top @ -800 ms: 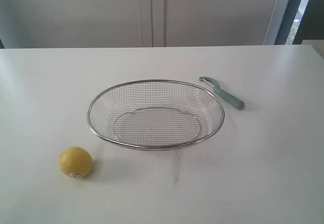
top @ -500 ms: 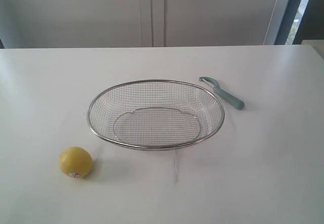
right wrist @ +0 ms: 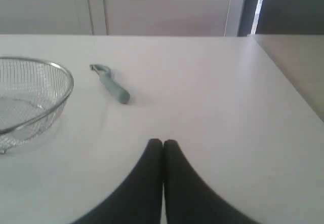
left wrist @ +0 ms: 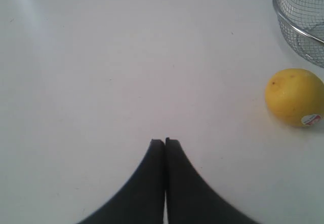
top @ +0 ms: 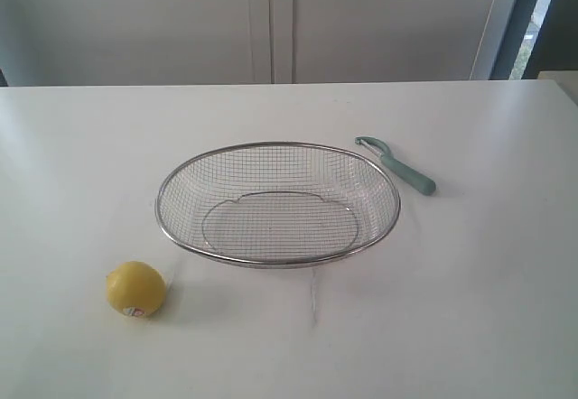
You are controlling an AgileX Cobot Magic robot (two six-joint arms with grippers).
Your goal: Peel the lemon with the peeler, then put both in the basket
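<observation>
Tabletop (top: 488, 309): task not begun. Basket (top: 275, 143) mid-tabletop, empty. Peeler (top: 402, 170) just beside its rim, toward the far right corner. Lemon (top: 135, 288) unpeeled, toward the near left corner, apart from the basket. Left fingers (left wrist: 157, 155) and right fingers (right wrist: 154, 155) pressed together, holding nothing. Judged step: first pickups. Next calls for opening both, right onto the peeler handle, left around the lemon.

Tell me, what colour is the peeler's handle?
Pale teal-green, with a metal blade head. The peeler shows best in the exterior view, lying on the table beside the wire basket.
</observation>
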